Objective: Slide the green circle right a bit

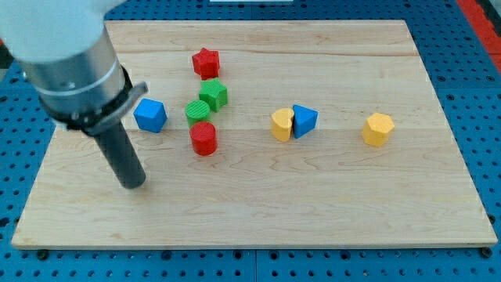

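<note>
Camera view: no writing or label is seen on the pale wooden counter (329, 204). The green circular plastic block (197, 110) is placed left of centre, touching the green star block (214, 95) above it and the red cylinder (203, 138) below; the red star block (206, 62) sits higher. To its right, bare wood extends toward the yellow block (281, 124) touching the blue triangular block (304, 120); a yellow hexagonal block (377, 129) lies farther right. The blue block (149, 115) lies left. No pincer is fitted; the rod points straight down, tip (135, 185) resting lower left, apart.
</note>
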You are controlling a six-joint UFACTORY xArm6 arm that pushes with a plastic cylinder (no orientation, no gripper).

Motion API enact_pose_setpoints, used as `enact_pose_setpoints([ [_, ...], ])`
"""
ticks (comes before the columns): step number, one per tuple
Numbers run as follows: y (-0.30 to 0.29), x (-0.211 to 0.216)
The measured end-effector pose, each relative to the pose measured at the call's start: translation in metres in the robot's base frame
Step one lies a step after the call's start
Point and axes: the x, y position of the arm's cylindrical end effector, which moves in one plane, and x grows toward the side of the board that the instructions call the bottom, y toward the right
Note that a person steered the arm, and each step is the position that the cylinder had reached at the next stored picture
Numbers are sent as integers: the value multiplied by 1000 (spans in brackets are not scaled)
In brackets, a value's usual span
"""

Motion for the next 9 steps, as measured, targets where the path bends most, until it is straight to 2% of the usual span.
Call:
enact_pose_setpoints([
  [1, -8, -42],
  [2, 11, -44],
  [7, 29, -92],
  [9, 46, -93],
])
